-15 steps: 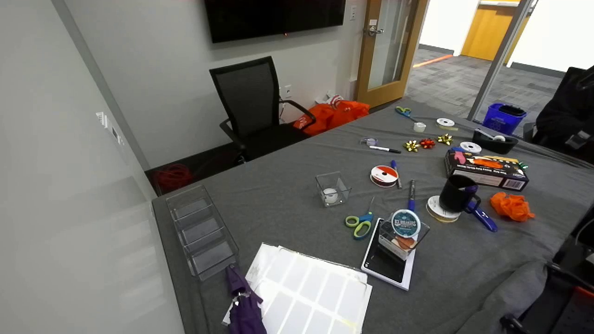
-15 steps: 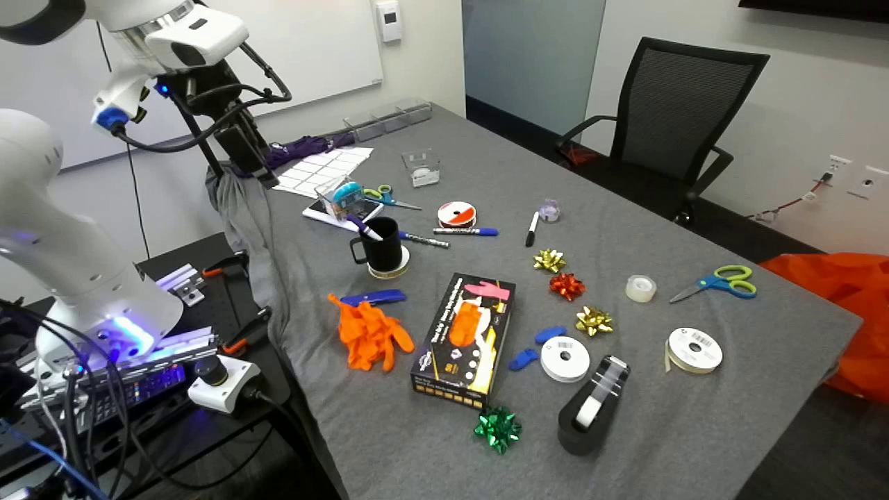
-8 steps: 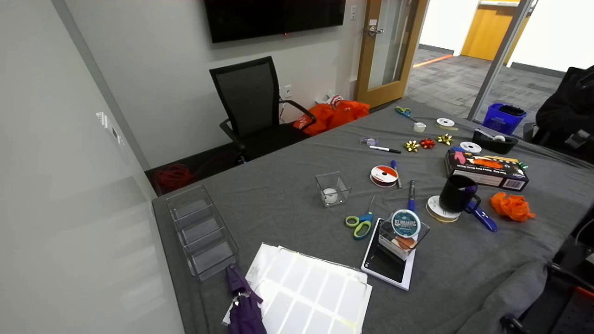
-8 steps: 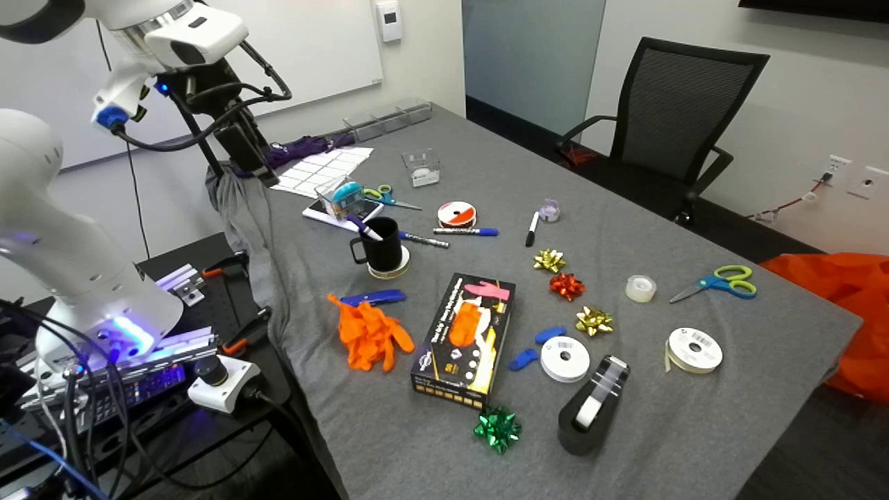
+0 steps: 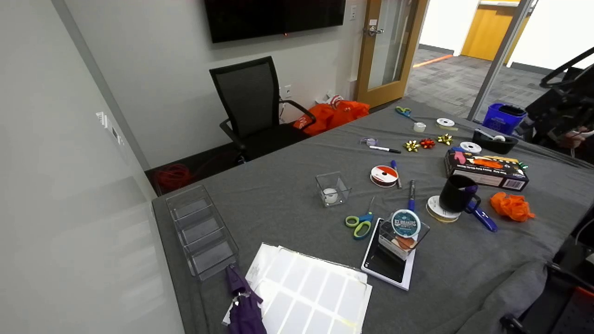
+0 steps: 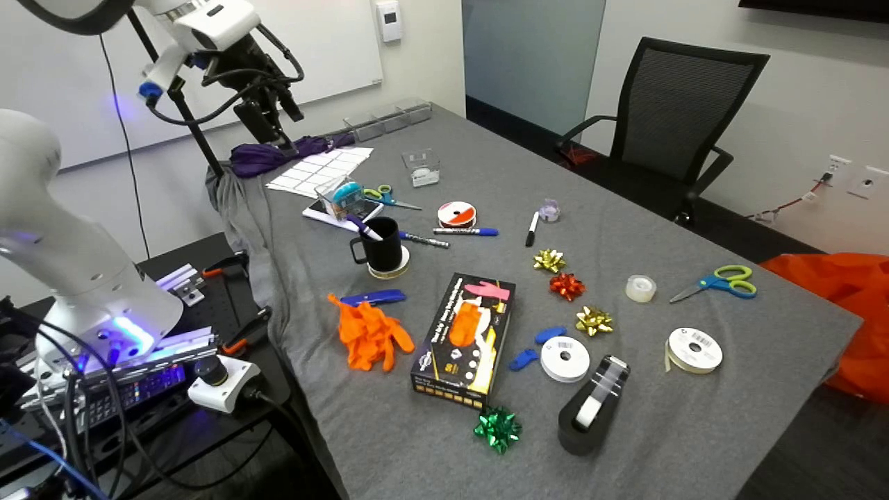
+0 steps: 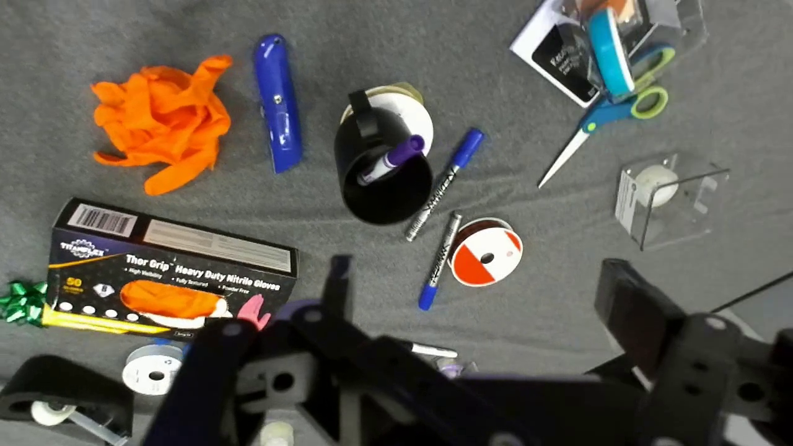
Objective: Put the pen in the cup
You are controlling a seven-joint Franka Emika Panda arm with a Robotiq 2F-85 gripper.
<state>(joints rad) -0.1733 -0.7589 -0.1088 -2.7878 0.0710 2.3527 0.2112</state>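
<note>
The black cup [image 6: 384,248] stands on a pale ribbon spool [image 6: 394,271] and shows in both exterior views [image 5: 452,194]. In the wrist view the cup [image 7: 381,198] shows its dark opening, with a purple-capped white pen [image 7: 396,158] leaning inside it, cap over the rim. Two silver pens with blue caps lie on the cloth beside the cup, a nearer one [image 7: 443,186] and a farther one [image 7: 438,263] against a red-and-white spool. My gripper [image 6: 292,130] is open and empty, high above the table by the whiteboard side; its spread fingers also show in the wrist view [image 7: 478,263].
A blue utility knife [image 7: 279,105], orange gloves [image 7: 164,121] and a glove box [image 7: 173,266] lie near the cup. A teal-topped tin [image 5: 406,223] sits in a clear box on a white-edged tablet-like item. Scissors [image 5: 359,224] and a clear box [image 5: 332,189] stand nearby.
My gripper has moved up and to the right in an exterior view and turned, so its separated fingers now show. Dark arm parts have appeared at another view's right edge. The table objects stay put.
</note>
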